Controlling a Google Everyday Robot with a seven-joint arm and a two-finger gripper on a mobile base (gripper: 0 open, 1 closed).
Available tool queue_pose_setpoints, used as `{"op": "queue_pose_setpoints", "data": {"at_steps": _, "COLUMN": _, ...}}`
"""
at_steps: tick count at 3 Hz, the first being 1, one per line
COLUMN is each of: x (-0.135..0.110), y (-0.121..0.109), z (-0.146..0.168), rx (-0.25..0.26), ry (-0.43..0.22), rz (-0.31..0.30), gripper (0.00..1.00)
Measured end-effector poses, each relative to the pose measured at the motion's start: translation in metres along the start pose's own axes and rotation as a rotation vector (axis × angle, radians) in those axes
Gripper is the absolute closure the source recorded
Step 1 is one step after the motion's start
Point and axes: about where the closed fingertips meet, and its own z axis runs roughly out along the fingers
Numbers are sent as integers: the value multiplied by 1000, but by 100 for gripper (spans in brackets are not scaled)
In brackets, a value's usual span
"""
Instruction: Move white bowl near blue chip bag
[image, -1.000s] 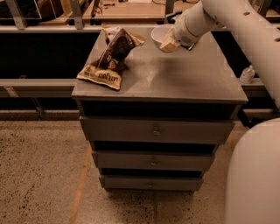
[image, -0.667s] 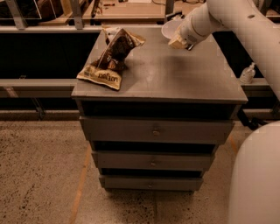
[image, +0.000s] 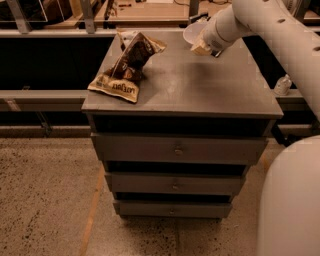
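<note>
The gripper (image: 202, 48) is in the upper right of the frame, at the far right part of the tabletop (image: 200, 85). The white arm (image: 270, 30) reaches in to it from the right edge. The bowl (image: 192, 31) is right at the gripper, on its upper-left side, over the back edge of the tabletop. The jaws appear to be pinching the bowl's near rim, and the bowl looks tilted and lifted rather than resting flat.

The brown bag (image: 127, 65) lies crumpled in the upper left of the frame, on the left part of the tabletop, well apart from the bowl. I cannot pick out the blue bag with any certainty. If it is there, it is likely tucked behind the brown bag's raised top, near the back left corner.

The step in hand looks like the carry: bowl held, drop-off not yet reached. To do it well:

- Keep the bowl high enough to pass over the tabletop without scraping it.
- Travel left across the frame along the back half, where the surface is bare.
- A rim pinch on a glossy bowl can slip or swing, so move smoothly and keep the wrist steady.
- Stop short of the bags. The brown one lies loose and could be pushed off the left edge.
- Lower until the base sits flat beside the blue bag, then let go.
</note>
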Motion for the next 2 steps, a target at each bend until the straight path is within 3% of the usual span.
{"op": "queue_pose_setpoints", "data": {"at_steps": 2, "x": 18, "y": -36, "z": 20, "rx": 118, "ry": 33, "rz": 19, "gripper": 100}}
